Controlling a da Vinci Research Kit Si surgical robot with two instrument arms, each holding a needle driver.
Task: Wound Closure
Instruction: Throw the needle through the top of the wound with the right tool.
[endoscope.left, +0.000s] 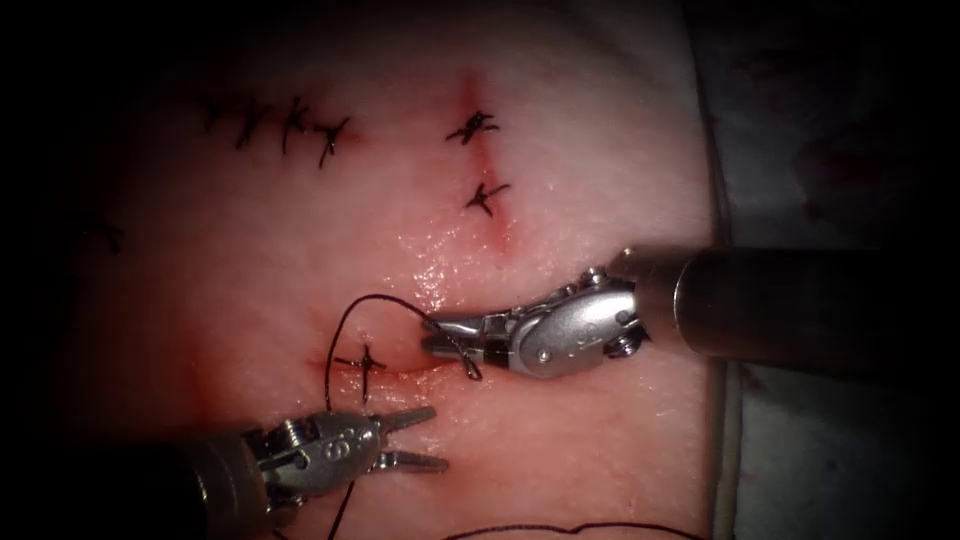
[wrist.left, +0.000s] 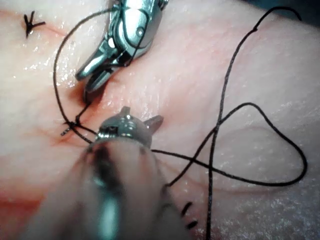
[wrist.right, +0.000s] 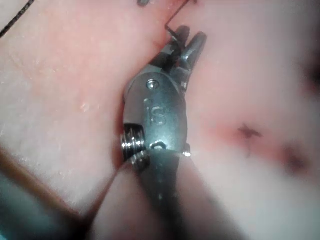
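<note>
My right tool (endoscope.left: 437, 335) reaches in from the right, its jaws slightly parted at the dark thread, over the right end of the short cut (endoscope.left: 405, 368) in the tissue (endoscope.left: 560, 440). A small loop of thread hangs by the jaws. Dark thread (endoscope.left: 375, 298) arcs from the jaws to a tied stitch (endoscope.left: 365, 362) at the cut's left end. My left tool (endoscope.left: 425, 440) hovers below the cut, open and holding nothing. The left wrist view shows its open jaws (wrist.left: 142, 117) beside the stitch (wrist.left: 75, 125) and the right tool (wrist.left: 92, 80).
A second cut (endoscope.left: 490, 170) with two stitches lies above the right tool. Several older stitches (endoscope.left: 290, 125) run along the upper left. Slack thread loops over the near tissue (wrist.left: 270, 150). The tissue's edge (endoscope.left: 715, 200) is at the right.
</note>
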